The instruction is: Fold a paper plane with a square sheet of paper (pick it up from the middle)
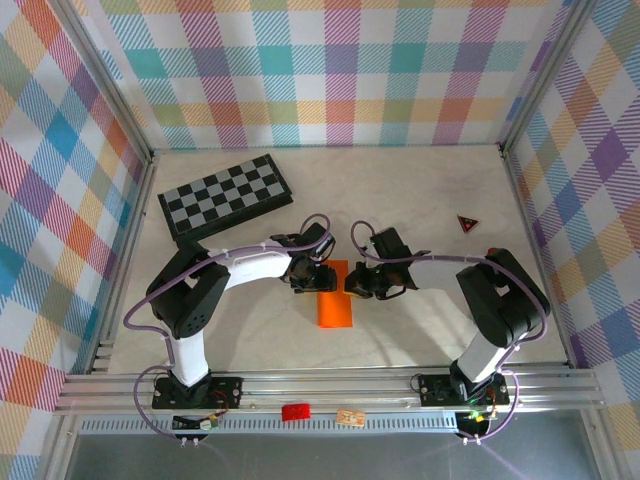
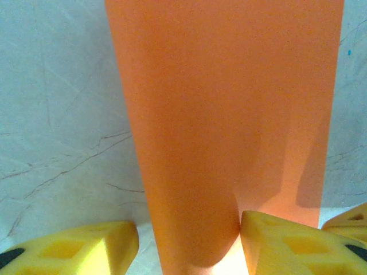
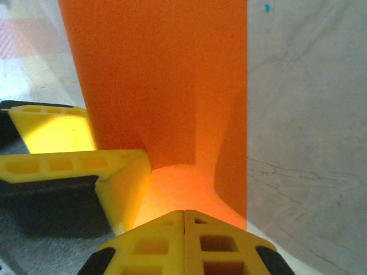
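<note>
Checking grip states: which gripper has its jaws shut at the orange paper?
The right gripper: its yellow jaws meet at the edge of the paper, while the left gripper has jaws apart, paper between them.

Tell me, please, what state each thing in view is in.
Paper: folded into a narrow strip, one end raised.
Left gripper: jaws open, astride the paper.
Right gripper: jaws shut beside the paper.
Checkerboard: lying flat, untouched.
Triangle: lying flat, untouched.
</note>
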Controlling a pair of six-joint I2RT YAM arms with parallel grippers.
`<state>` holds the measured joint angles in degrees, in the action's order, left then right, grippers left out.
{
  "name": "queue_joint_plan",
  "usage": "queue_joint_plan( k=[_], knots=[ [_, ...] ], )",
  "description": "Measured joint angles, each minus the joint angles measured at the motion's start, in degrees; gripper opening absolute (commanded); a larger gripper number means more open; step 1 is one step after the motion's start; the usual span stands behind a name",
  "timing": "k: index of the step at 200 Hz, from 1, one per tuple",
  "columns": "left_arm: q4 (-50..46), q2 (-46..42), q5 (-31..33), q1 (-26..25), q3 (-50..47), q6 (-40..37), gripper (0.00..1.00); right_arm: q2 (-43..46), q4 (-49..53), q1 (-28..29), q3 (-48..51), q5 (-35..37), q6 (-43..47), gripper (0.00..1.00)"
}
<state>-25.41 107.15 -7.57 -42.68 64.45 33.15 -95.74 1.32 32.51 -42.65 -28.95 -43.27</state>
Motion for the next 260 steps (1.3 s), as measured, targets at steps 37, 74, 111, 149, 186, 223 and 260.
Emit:
queue_joint_plan(
  k=[37, 74, 111, 149, 186, 223, 260],
  knots=[
    [0.00, 0.09, 0.00, 0.00, 0.02, 0.00, 0.56, -1.73, -0.28, 0.24, -1.38, 0.02, -0.68, 0.00],
    [-0.02, 0.11, 0.00, 0.00, 0.02, 0.00, 0.56, -2.95, -0.48, 0.28, -1.70, -0.02, -0.87, 0.00],
    [-0.24, 0.28, 0.00, 0.00, 0.26, 0.00, 0.56, -3.48, -1.90, 0.50, -1.73, -0.22, -1.31, 0.00],
    [-0.26, 0.28, 0.00, 0.00, 0.26, 0.00, 0.56, -3.72, -2.91, 0.55, -1.73, -0.48, -1.70, 0.00],
    [-0.24, 0.31, -0.02, 0.00, 0.26, 0.00, 0.56, -5.31, -3.10, 0.52, -1.70, -0.52, -1.55, 0.00],
    [-0.22, 0.31, -0.04, 0.00, 0.24, 0.04, 0.56, -5.29, -2.80, 0.59, -1.66, 0.26, 0.92, 0.00],
    [0.17, -0.79, -0.70, 0.00, 0.00, 0.50, 0.58, -5.25, -2.64, 0.59, -1.60, 0.46, 3.41, 0.00]
  ],
)
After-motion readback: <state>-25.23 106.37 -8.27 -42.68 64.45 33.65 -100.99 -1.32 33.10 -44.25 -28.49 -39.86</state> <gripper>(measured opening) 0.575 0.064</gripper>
